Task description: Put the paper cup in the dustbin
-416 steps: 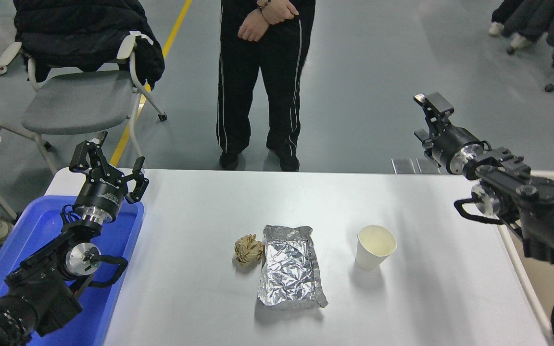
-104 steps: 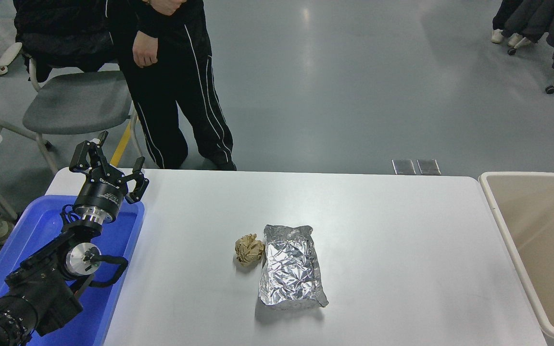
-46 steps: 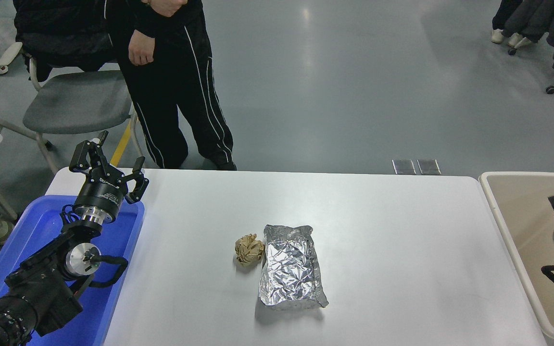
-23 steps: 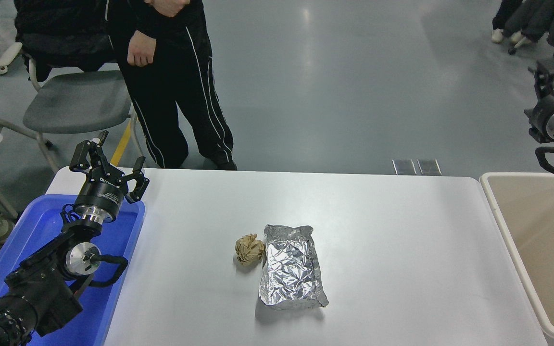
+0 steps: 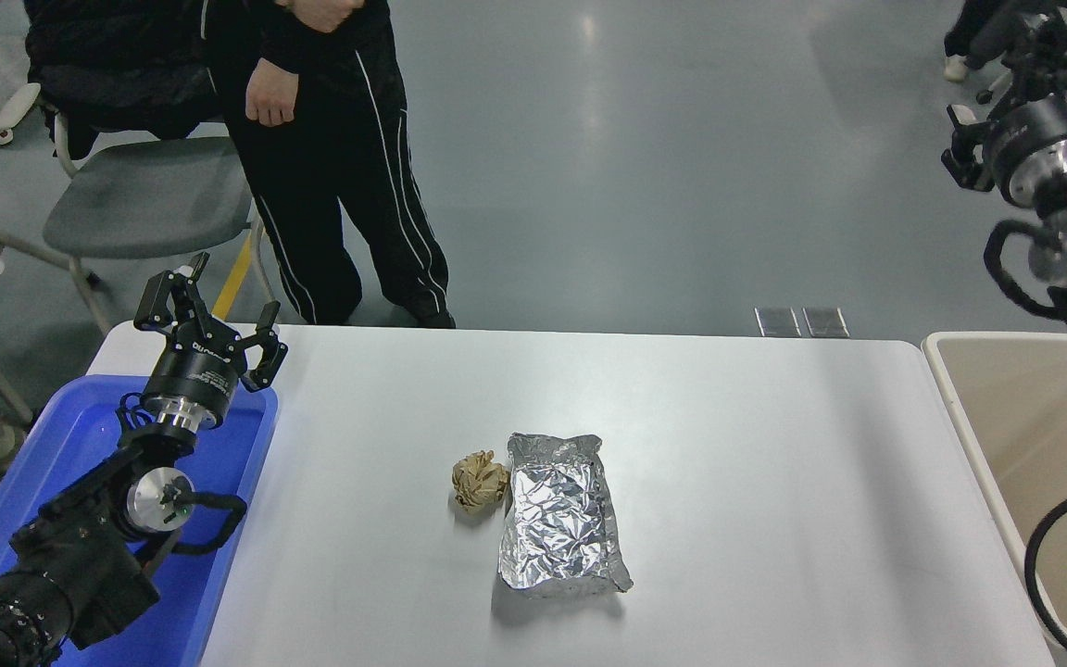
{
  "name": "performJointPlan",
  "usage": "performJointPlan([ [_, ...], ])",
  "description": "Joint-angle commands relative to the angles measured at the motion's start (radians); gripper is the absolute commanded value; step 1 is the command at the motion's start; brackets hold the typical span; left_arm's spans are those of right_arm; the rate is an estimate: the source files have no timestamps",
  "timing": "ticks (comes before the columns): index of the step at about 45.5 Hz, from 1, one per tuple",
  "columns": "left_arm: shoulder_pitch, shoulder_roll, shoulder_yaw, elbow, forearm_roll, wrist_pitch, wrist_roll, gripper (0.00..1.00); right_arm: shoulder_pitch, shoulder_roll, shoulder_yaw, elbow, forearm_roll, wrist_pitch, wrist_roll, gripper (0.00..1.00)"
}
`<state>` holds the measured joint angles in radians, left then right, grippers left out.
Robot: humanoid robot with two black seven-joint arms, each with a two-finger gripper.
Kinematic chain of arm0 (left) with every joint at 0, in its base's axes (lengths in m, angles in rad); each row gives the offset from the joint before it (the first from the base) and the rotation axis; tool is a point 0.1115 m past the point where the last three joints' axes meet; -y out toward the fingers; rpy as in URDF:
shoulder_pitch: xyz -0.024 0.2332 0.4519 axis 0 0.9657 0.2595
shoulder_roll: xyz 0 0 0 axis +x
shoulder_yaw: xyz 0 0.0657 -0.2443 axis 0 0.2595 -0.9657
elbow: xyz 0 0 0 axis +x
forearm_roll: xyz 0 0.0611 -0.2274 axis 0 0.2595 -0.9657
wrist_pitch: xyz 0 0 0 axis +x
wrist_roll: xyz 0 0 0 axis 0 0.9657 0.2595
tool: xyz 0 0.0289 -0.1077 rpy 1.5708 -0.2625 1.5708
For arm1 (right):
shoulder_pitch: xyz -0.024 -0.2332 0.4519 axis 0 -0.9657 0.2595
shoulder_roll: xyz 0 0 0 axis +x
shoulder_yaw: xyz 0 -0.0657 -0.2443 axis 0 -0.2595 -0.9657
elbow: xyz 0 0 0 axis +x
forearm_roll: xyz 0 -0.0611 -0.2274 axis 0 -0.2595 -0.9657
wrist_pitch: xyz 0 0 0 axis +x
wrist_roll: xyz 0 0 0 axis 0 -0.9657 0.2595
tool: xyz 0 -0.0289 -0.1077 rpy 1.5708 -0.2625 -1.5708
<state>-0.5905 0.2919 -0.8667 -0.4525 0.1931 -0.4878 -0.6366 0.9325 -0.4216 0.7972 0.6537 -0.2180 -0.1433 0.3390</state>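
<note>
The paper cup shows nowhere in the head view; it is not on the table or in the visible part of the bin. The beige dustbin (image 5: 958, 408) stands against the table's right edge, and its visible inside is bare. My right gripper (image 5: 1049, 44) is raised high at the upper right, above and behind the dustbin, pointing away from the camera with nothing seen in it. My left gripper (image 5: 209, 315) is open and empty, parked over the blue tray (image 5: 80, 435) at the lower left.
A crumpled brown paper ball (image 5: 479, 481) and a silver foil pack (image 5: 558, 526) lie side by side mid-table. A person (image 5: 339, 157) stands at the far left side beside a grey chair (image 5: 149, 195).
The cup that stood on the table 9 s ago is gone. My right arm, already raised over the bin a second ago, has risen further at the upper right.
</note>
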Motion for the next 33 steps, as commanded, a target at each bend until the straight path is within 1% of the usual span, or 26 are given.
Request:
performJointPlan([
  [1,0.0,0.0,0.0,0.0,0.0,0.0,0.0,1.0,-0.168,0.112,0.059,0.043,-0.006,0.001,0.124,1.0],
  [12,0.0,0.0,0.0,0.0,0.0,0.0,0.0,1.0,-0.302,0.175,0.06,0.049,-0.018,0.036,0.201,1.0],
  [20,0.0,0.0,0.0,0.0,0.0,0.0,0.0,1.0,-0.368,0.198,0.059,0.044,-0.02,0.063,0.209,1.0],
  [33,0.0,0.0,0.0,0.0,0.0,0.0,0.0,1.0,-0.382,0.21,0.05,0.04,-0.02,0.067,0.21,1.0],
])
